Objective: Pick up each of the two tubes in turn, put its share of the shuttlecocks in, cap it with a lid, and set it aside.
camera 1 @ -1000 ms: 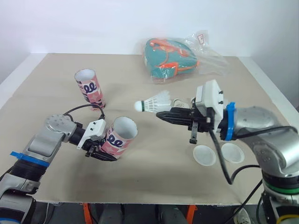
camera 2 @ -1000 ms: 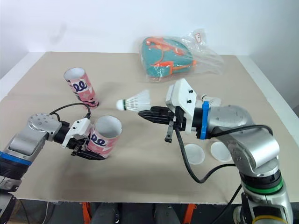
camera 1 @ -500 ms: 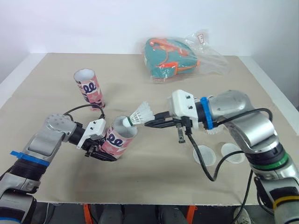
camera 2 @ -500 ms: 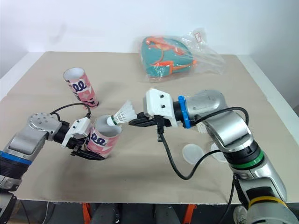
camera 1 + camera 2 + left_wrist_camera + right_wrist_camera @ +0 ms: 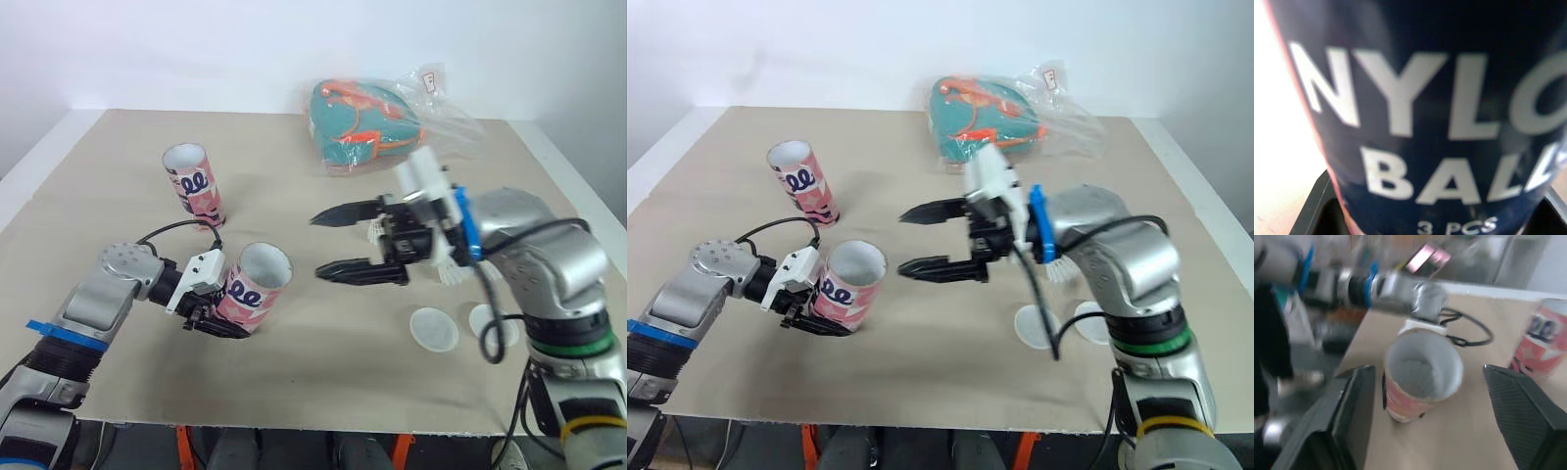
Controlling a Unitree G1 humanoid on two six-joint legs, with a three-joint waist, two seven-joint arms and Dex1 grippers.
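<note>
Currently we are clamping our left gripper (image 5: pixel 217 311) on the tilted tube (image 5: pixel 253 289). Right of that tube and nearer us, two lids (image 5: pixel 432 328) are lying flat. Just right of its mouth, our right gripper (image 5: pixel 316 246) is hovering wide open and empty. Beyond it, the second tube (image 5: pixel 193 183) is standing upright.

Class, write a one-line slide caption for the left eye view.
Left gripper holds a tilted pink patterned cardboard tube while the open right gripper hovers near its mouth.
</note>
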